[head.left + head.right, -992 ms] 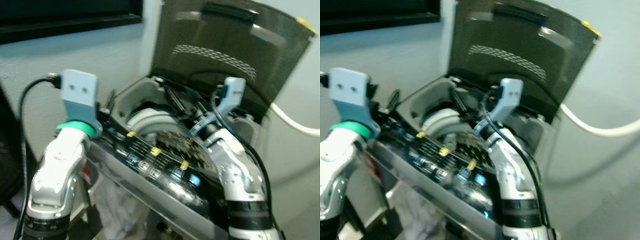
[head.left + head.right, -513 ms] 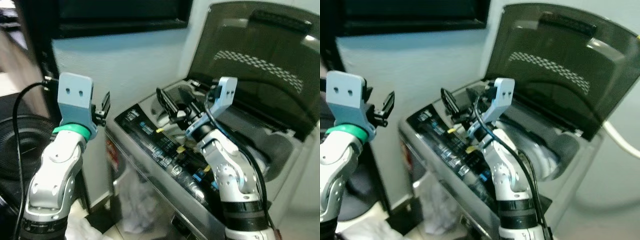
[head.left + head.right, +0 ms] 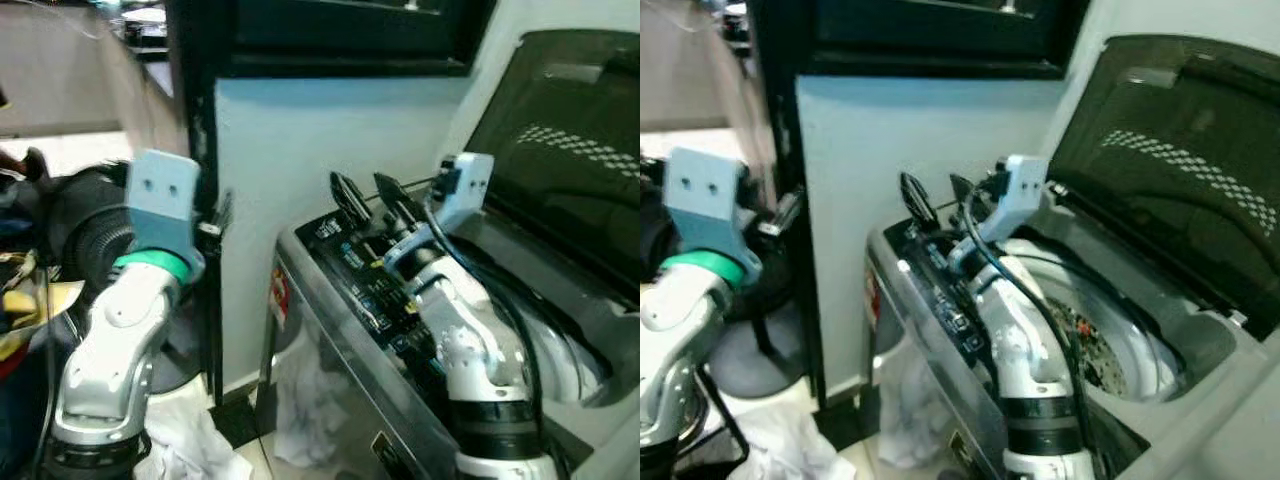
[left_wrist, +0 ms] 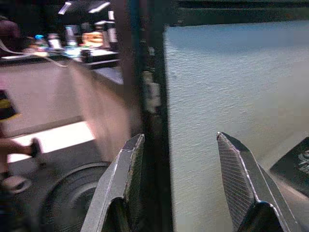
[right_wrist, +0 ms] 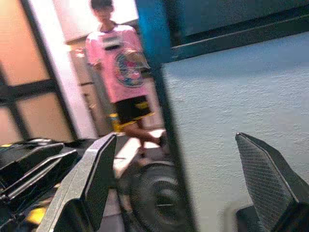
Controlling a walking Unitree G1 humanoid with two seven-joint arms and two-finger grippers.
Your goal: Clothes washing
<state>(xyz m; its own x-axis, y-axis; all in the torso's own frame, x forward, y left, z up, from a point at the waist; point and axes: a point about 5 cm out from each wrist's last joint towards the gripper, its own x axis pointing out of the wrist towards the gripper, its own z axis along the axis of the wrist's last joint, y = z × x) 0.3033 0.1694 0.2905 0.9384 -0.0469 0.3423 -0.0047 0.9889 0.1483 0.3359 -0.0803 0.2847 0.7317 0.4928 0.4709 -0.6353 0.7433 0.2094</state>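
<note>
Open-lidded washing machine (image 3: 400, 330), right tool (image 3: 375, 195) spread above its panel, white cloth (image 3: 190, 445) on floor

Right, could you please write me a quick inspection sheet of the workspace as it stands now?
Surface: washing machine, top loader, control panel along its front edge.
Job's things: lid raised; drum holds dark speckled laundry.
Clutter: white cloth on the floor beside the machine; round black fan further left.
Grippers: left gripper open, empty, raised facing the wall; right gripper open, empty, above the control panel.
Cables: black cable running along the right arm.
Surroundings: pale textured wall, dark window frame above; a person in a pink shirt beyond the black post.
</note>
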